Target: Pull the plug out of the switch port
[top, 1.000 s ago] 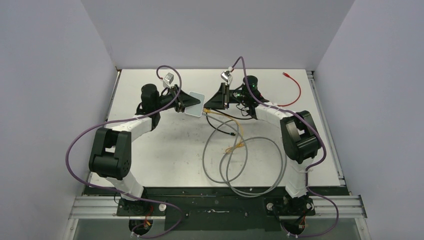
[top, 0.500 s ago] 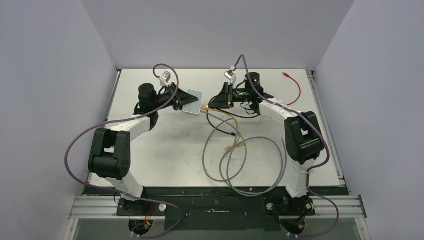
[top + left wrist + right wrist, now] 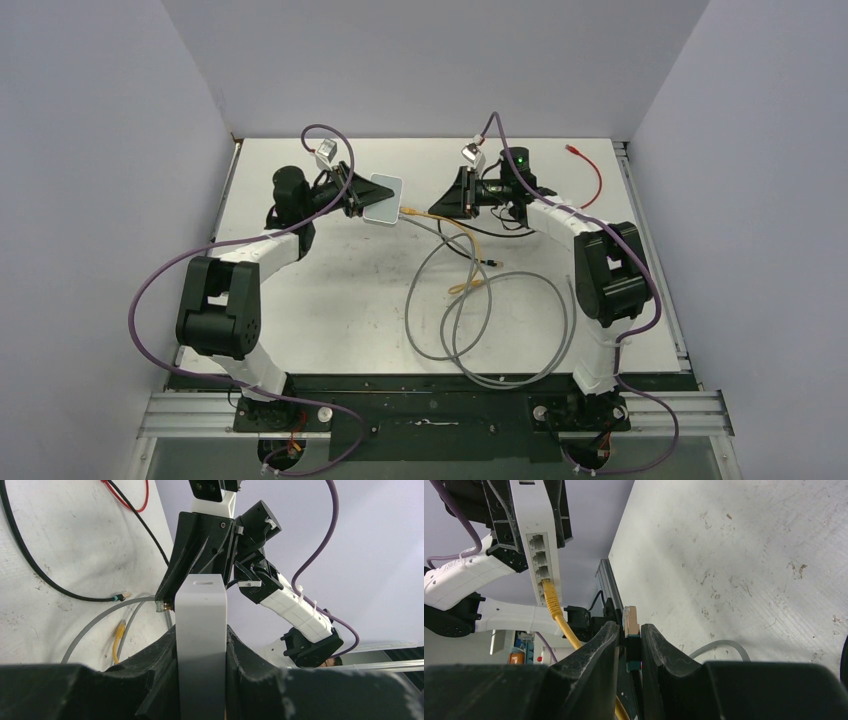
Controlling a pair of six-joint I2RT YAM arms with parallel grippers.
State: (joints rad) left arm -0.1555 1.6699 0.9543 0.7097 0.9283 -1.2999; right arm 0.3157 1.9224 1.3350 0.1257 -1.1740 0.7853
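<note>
- While the right end effector (image 3: 629, 630) has its fingers pressed together on a teal-booted plug (image 3: 630, 616), the tip of this plug points into open air and touches nothing.
- Across from it, the left end effector (image 3: 200, 636) is clamped on the two flat faces of the switch (image 3: 200, 607) and holds it flat, above the far middle of the counter (image 3: 749, 555) as far as I can judge.
- The row of sockets (image 3: 539, 555) faces the right arm. The switch and the held plug are clearly apart, with a gap between them.
- One yellow plug (image 3: 550, 592) sits in the socket next to the end one; the other sockets look empty.
- My judgement is that the pulling step is finished for the teal-booted plug: it is free of the port and only needs to be carried away or laid down.
- If the yellow plug is the one meant, the next move calls for letting go of the held plug, gripping the yellow one close to the socket, and pulling straight out along the port while the left arm keeps the switch firm.
</note>
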